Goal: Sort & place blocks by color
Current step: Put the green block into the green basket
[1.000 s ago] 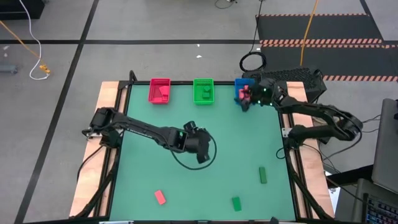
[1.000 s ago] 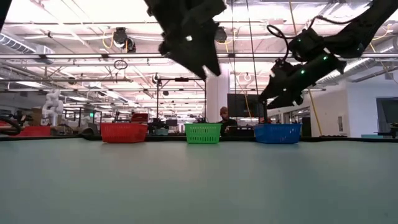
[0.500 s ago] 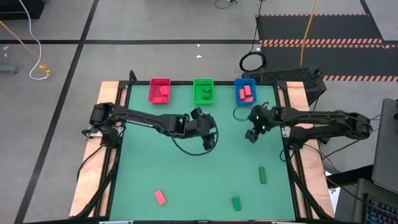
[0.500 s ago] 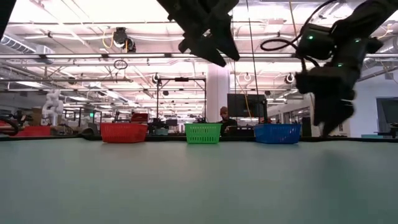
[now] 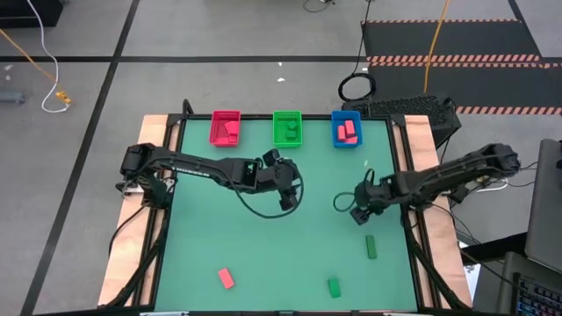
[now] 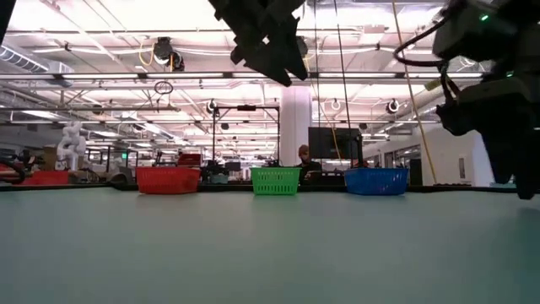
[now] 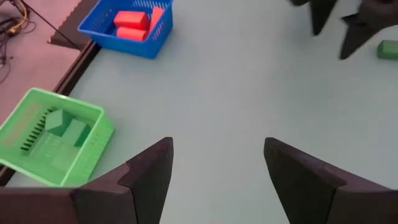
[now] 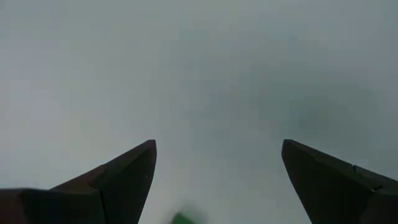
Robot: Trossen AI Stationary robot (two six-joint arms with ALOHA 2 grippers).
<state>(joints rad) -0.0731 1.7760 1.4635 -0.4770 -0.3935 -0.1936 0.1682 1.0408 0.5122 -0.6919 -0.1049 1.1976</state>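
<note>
Three loose blocks lie flat near the table's front edge: a green bar (image 5: 371, 247), a green cube (image 5: 334, 286) and a red block (image 5: 226, 278). My right gripper (image 5: 358, 213) hangs open, pointing down, just on the far side of the green bar; a sliver of green (image 8: 182, 218) shows below its fingers (image 8: 124, 171). My left gripper (image 5: 287, 197) hovers open over the middle of the table, nothing between its fingers (image 7: 152, 165). The red bin (image 5: 226, 127), green bin (image 5: 287, 128) and blue bin (image 5: 346, 130) stand along the far edge.
The red bin and the blue bin (image 7: 127, 28) hold red blocks; the green bin (image 7: 53, 137) holds green blocks. A loop of black cable hangs under each wrist. The wide stretch of green table between the bins and the loose blocks bears nothing.
My right gripper has swung from over the blue bin toward the table's near edge, coming down and tipping to point downward near the green bar, open throughout. My left gripper has risen and drifted a little toward the far edge, still open.
</note>
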